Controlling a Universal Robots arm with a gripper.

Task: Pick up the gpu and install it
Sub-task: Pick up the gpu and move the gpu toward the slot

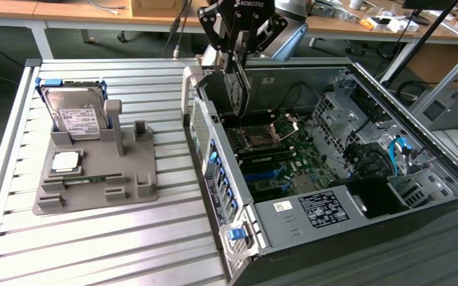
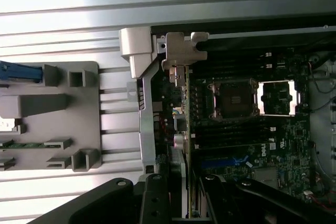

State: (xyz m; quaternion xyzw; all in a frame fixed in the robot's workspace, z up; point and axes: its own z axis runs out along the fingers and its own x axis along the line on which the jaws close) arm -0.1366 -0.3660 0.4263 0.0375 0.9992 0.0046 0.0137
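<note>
Gpu (image 1: 235, 92), the thin dark rectangular circuit card, is off the table and hanging on edge under the black two-finger gripper (image 2: 184, 200). The fingers are closed on it, one on each face, pinching the card near its upper edge. It sits over the exterior view's left side of the open dark metal computer case (image 1: 420, 155), close to the case's left wall and above the green motherboard (image 1: 277, 161). It doesn't look seated in any slot yet, but I can't tell how much gap is left below it.

In the wrist view you see the card edge-on, with its silver end bracket (image 2: 178, 51) at the end away from the fingers, near the case's corner. The open silver CPU socket (image 2: 233, 98) lies beside it on the board.

Handling, as I judge it: light, stiff, thin, not slippery, but fragile. A flat pinch across bare board is prob. the safest hold. Keep off the fan, the small parts and the bottom contact edge. Squeeze gently, since a twist could stress the card.

Well apart, on the exterior view's left, the grey plastic parts holder (image 1: 133, 179) carries the silver hard drive with white label (image 1: 76, 116) and the narrow green memory stick (image 1: 90, 179). Neither is yours.
</note>
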